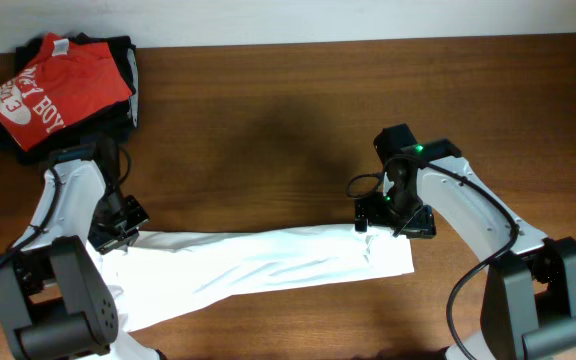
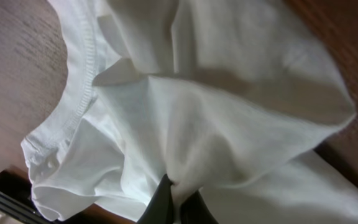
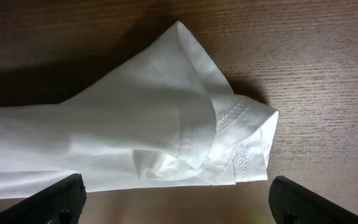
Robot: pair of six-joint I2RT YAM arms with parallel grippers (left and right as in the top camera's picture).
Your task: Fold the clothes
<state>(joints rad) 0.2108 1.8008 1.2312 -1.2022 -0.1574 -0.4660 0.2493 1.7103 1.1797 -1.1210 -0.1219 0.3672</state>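
Observation:
The clothes, a white T-shirt (image 1: 268, 265), lie on the brown table (image 1: 268, 140) as a long folded band running left to right. My left gripper (image 1: 120, 228) sits at the band's left end. In the left wrist view the white cloth (image 2: 229, 112) fills the frame, and the left gripper (image 2: 176, 208) is shut on a pinched fold of it. My right gripper (image 1: 393, 225) hovers at the band's right end. In the right wrist view that gripper (image 3: 179, 205) is open, with its dark fingertips (image 3: 64, 199) wide apart. The shirt's stitched hem end (image 3: 241, 143) lies just beyond them, untouched.
A red T-shirt with white lettering (image 1: 53, 90) rests on dark folded garments (image 1: 126, 60) at the back left corner. The table's far edge meets a white wall (image 1: 368, 18) along the top.

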